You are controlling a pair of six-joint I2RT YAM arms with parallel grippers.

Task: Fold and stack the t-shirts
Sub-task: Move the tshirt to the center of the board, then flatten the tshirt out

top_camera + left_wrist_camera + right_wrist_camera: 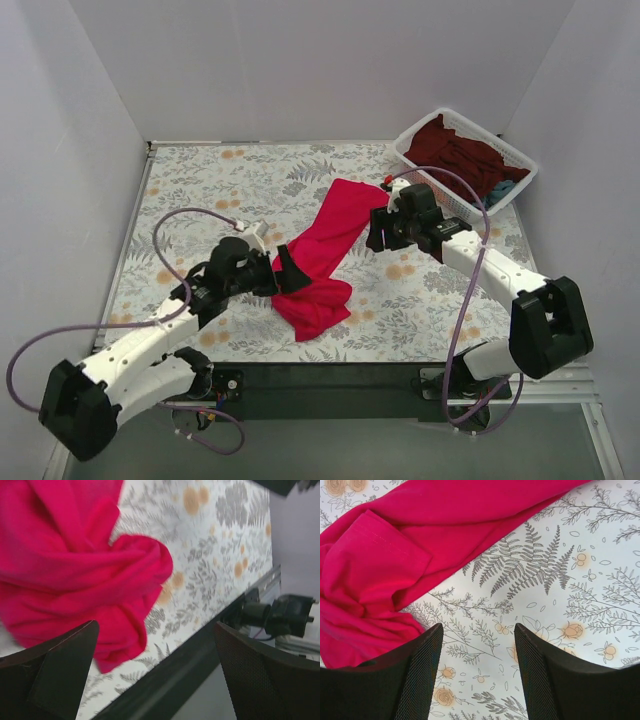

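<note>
Our worry starts at the right claw (477, 675). Its jaws stand partly apart with only the bare printed surface (560, 595) between them, and the red t-shirt (380, 555) lies just up and left of its fingers. If it closed here it would pinch nothing, or catch a loose bunched fold instead of a clean hem. The left claw (160, 680) is spread wide and also holds nothing. The crumpled lower end of the shirt sits right at its left finger in the wrist view, and we cannot tell whether they touch. A grab there would probably take several layers at once, twisting the cloth further so that a flat fold gets harder. From overhead the shirt runs as a narrow, rumpled band from the centre of the frame down toward the lower middle, between the two arms. It is not spread out, so we judge folding has hardly begun. In the upper right corner the white basket (455, 118) holds a maroon t-shirt (455, 150) and a teal t-shirt (500, 188), close behind the right arm, where a wide swing could snag its rim.
</note>
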